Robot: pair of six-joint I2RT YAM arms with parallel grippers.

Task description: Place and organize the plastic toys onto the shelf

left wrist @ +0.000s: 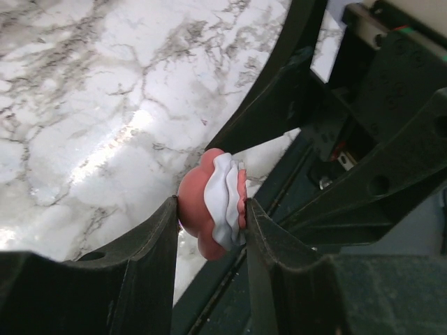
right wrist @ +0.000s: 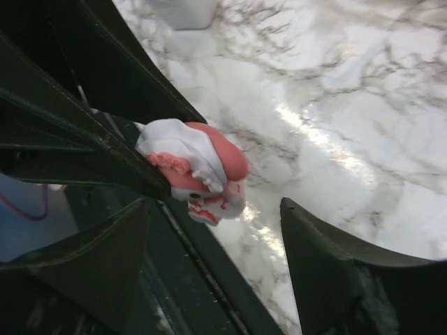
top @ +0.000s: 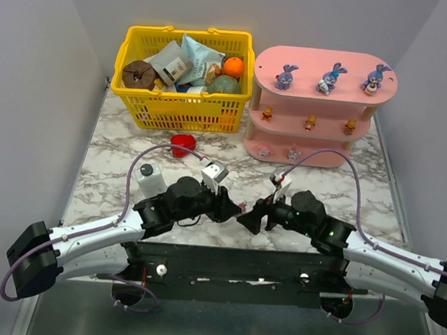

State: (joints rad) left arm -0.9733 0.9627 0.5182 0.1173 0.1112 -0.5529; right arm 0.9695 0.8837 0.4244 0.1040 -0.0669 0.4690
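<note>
At the near edge, over the middle of the table, the left gripper (left wrist: 210, 206) is clenched on a pink-white toy (left wrist: 201, 209), one finger pressed to each flank. The right gripper (right wrist: 215, 202) meets it tip to tip, its fingers spread wide on either side of that toy, neither visibly pressing it. In the left wrist view the toy's long axis runs along the fingers, its white frill standing clear of the tips; which way it faces is unclear. Below lies the grey-veined marble table (top: 118, 137), with a white bottle (top: 149, 179) near left and a red heart (top: 182, 145) beyond. Far right stands the pink shelf (top: 323, 63): purple-blue bunnies (top: 286, 77) on top, orange figures (top: 268, 112) on the middle board, two pink-white figures (top: 264, 150) on the lowest. A yellow basket (top: 129, 92) sits far left, between plain grey walls (top: 30, 85).
</note>
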